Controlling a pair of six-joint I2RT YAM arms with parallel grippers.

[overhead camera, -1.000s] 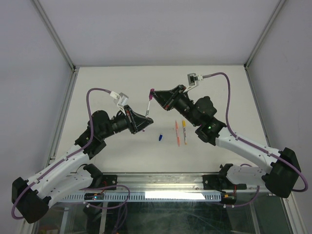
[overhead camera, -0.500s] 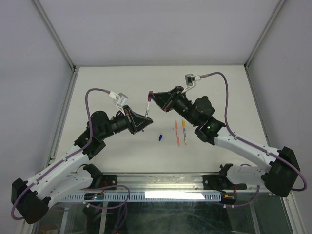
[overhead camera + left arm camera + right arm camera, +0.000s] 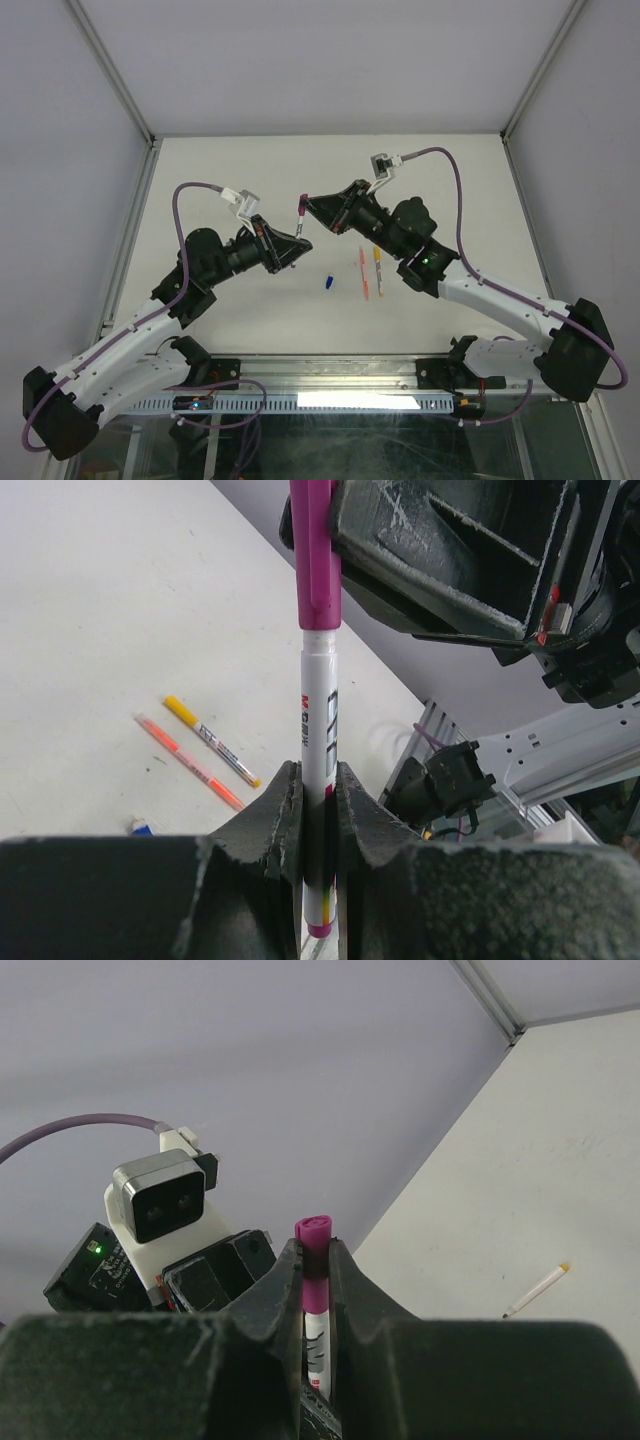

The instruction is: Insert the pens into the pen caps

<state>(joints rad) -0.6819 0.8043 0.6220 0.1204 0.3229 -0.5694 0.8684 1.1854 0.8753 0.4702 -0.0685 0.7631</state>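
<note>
While left claw (image 3: 318, 782) pinches pen (image 3: 318, 705), right claw (image 3: 313, 1258), cap (image 3: 312, 1228).

The thin white pen with the pink cap (image 3: 302, 218) is up over the middle of the flat white table (image 3: 250, 160). Its near end is in the black left gripper (image 3: 298, 240) and its far end is in the black right gripper (image 3: 306, 201). Closer to the arm bases, the tiny blue cap (image 3: 328, 282) lies on the table. To its right lie the thin orange pen (image 3: 364, 272) and the white pen with yellow ends (image 3: 378, 270), side by side.
</note>
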